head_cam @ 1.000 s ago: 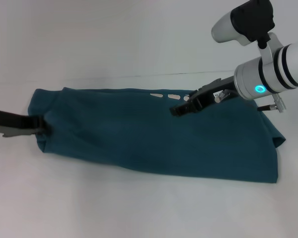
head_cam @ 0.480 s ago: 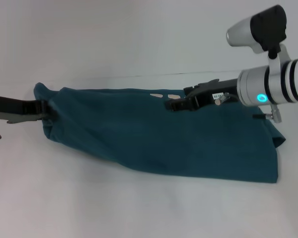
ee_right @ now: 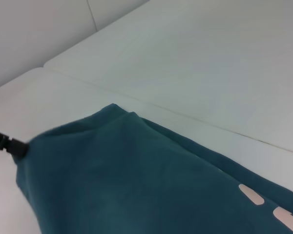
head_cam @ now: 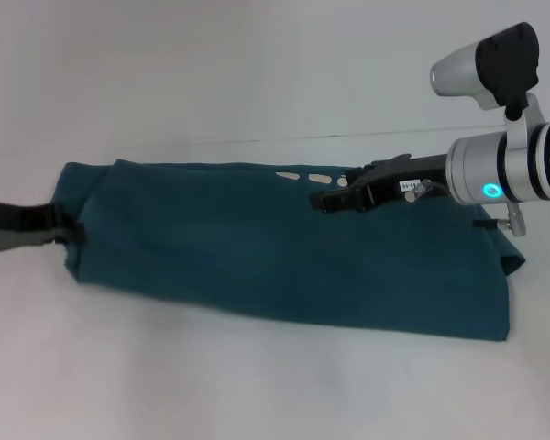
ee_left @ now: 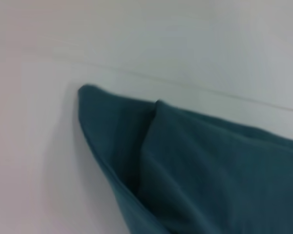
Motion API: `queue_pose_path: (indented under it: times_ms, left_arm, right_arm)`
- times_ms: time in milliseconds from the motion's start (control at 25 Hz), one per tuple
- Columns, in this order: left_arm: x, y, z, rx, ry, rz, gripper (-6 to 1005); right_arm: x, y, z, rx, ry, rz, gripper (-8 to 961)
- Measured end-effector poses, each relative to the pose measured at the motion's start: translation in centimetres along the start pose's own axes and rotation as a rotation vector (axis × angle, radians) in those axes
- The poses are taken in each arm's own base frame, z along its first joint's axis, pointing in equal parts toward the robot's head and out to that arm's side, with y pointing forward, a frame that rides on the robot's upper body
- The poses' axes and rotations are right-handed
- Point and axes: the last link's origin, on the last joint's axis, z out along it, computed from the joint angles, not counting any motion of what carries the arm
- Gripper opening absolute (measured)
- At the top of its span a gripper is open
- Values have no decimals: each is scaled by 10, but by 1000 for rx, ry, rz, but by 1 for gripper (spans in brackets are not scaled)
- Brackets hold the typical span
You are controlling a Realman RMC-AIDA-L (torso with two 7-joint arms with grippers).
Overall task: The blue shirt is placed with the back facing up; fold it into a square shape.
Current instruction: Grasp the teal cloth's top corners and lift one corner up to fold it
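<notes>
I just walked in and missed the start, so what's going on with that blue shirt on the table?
A two-armed robot is partway through folding a large dark teal-blue cotton T-shirt on a white table. The shirt lies as a long folded band, with a few bits of white lettering peeking out at its far edge. The left hand pinches the shirt's left end. The right hand is at the far edge near the lettering; whether it grips the cloth isn't clear. It isn't a square yet.

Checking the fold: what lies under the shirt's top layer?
White lettering peeks out from beneath the blue shirt at its far edge, by the right claw. The rest underneath is covered.
</notes>
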Motion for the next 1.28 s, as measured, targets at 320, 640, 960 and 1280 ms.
queue_pose_path:
  times_ms: [320,640,960,1280]
  left_arm:
    - [-5,-13,-1,32,12,-48,227]
    - [-1,-25,-3,106,25,-34,547]
    - [5,-19,-2,90,-1,-43,800]
    - [0,-10,5,52,-58,-42,844]
  right_arm:
    - [-4,1,-3,-12,7,-28,821]
    - [-9,1,-8,-22,3,-29,821]
    - [-20,5,-10,-20,-22,-50,822]
    - [-24,7,-10,-29,-22,-51,821]
